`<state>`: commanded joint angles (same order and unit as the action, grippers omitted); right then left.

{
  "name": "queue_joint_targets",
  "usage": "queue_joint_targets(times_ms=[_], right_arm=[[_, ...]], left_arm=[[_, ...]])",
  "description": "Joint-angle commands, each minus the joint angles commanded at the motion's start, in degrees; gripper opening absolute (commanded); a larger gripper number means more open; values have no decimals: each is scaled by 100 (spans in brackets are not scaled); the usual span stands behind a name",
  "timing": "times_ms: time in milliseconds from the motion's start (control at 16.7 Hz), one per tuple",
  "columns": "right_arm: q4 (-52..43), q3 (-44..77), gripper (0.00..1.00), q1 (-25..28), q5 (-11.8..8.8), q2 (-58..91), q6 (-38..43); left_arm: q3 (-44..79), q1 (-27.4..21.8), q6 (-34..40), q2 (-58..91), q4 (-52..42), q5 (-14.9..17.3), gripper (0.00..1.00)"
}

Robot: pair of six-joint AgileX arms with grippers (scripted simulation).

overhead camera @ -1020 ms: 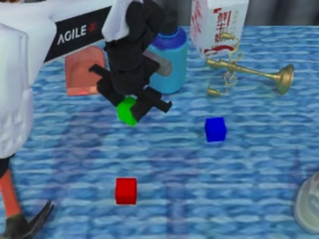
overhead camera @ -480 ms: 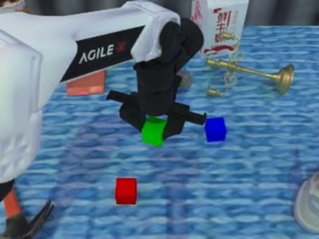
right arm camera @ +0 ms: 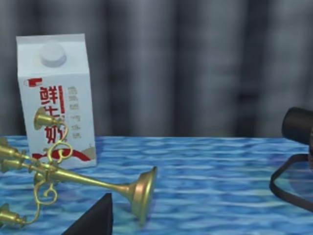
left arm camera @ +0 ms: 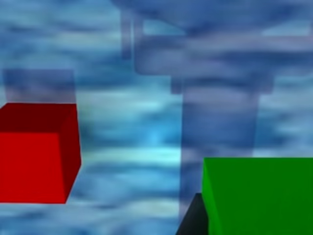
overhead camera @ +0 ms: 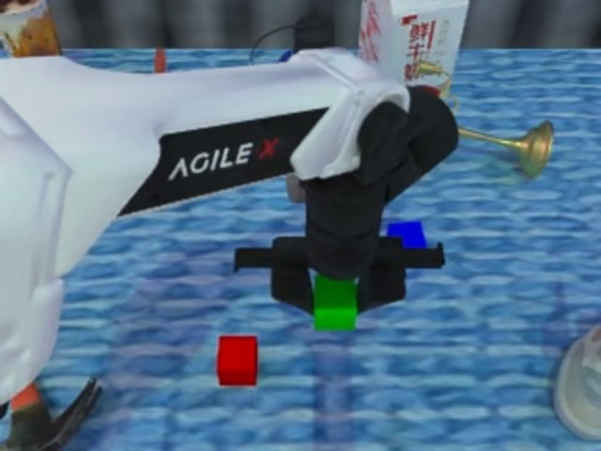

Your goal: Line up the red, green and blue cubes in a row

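My left gripper [overhead camera: 335, 301] is shut on the green cube [overhead camera: 334, 304] and holds it above the table's middle. In the left wrist view the green cube [left arm camera: 259, 196] sits against one dark fingertip [left arm camera: 194, 220]. The red cube [overhead camera: 237, 360] lies on the blue cloth to the front left of the green one, also seen as the red cube [left arm camera: 34, 152]. The blue cube [overhead camera: 407, 233] lies just behind and right of the gripper, partly hidden by the arm. My right arm stays parked off the table's right side.
A milk carton [overhead camera: 413, 42] stands at the back right, with a brass horn [overhead camera: 512, 143] lying in front of it. A hammer head [overhead camera: 61, 418] pokes in at the front left. A pale round object [overhead camera: 582, 385] sits at the right edge.
My left gripper has carried the green cube to the right and toward the front, from near the back left to between the red and blue cubes. Both other cubes stayed put.
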<state>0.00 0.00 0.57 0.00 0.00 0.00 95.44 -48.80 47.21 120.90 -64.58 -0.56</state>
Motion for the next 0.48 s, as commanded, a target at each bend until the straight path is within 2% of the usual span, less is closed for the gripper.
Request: queue_joint_targets(times_ms=[120, 480], right_arm=[[0, 0, 100, 0, 0, 0, 0], [0, 0, 100, 0, 0, 0, 0]], left_arm=[[-73, -84, 200, -83, 29, -7, 0], [-136, -67, 184, -36, 122, -5, 0]])
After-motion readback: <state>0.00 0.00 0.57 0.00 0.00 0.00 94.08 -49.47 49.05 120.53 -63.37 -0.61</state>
